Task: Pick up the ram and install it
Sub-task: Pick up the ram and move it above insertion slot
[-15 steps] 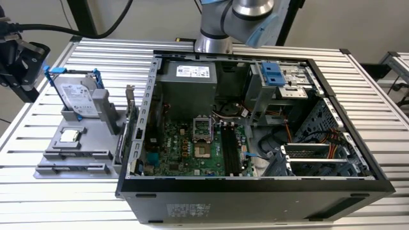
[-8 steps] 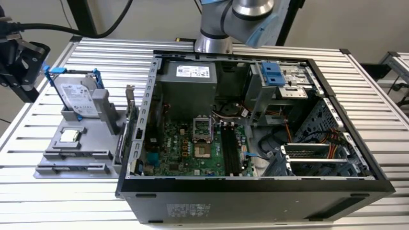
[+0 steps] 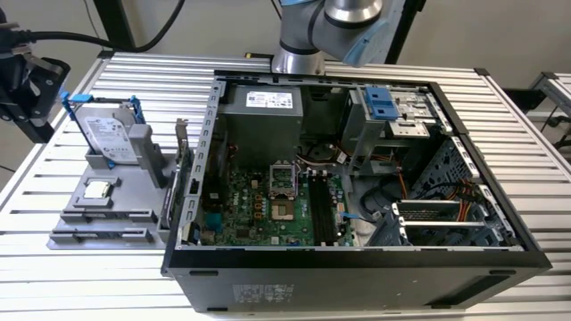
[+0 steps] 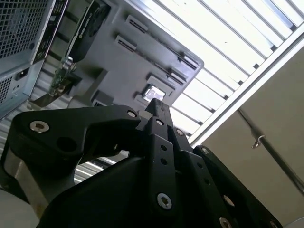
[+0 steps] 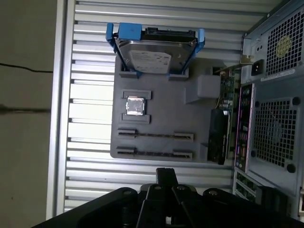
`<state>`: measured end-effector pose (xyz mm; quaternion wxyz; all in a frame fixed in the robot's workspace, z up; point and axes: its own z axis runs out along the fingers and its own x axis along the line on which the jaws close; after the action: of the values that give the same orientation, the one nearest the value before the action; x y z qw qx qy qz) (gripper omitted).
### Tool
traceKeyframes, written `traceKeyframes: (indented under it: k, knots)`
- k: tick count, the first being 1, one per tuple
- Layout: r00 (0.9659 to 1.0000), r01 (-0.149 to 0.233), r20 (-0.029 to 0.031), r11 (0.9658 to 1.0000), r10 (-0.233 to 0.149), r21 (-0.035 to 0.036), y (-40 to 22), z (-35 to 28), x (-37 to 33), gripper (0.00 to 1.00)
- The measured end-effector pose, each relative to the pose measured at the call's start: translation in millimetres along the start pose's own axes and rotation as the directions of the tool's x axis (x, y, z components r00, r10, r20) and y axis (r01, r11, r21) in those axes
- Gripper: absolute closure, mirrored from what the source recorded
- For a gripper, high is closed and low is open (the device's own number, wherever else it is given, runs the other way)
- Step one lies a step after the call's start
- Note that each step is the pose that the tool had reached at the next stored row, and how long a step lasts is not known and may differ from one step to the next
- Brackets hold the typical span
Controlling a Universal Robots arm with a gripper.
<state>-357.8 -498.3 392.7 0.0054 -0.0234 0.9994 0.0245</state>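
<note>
Slatted tabletop (image 3: 526, 154), open computer case (image 3: 357, 261): the tool (image 5: 166, 175), pressed together and empty, hangs clear of the gray parts tray (image 5: 161, 118), whose long slots each hold a thin ram stick; any pickup calls for spreading first.

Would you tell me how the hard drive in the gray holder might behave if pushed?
The hard drive looks like a rigid metal block, probably heavy for its size. Standing on edge in the holder, it might tip if nudged sideways.
</note>
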Motion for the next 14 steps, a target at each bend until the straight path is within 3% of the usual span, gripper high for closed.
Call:
traceKeyframes:
  k: [6, 8, 11, 14]
  knots:
    - [0.9995, 0.032, -0.0015, 0.9995, -0.032, -0.0005, 0.4, 0.0, 1.1, 1.0]
    - [0.9983, 0.058, -0.0028, 0.9983, -0.058, -0.0008, 0.4, 0.0, 1.2, 1.0]
    - [0.9941, 0.108, -0.005, 0.9941, -0.108, -0.0017, 0.4, 0.2, 1.2, 1.0]
    - [0.9867, 0.163, -0.0077, 0.9867, -0.163, -0.0026, 0.5, 0.1, 1.2, 1.0]
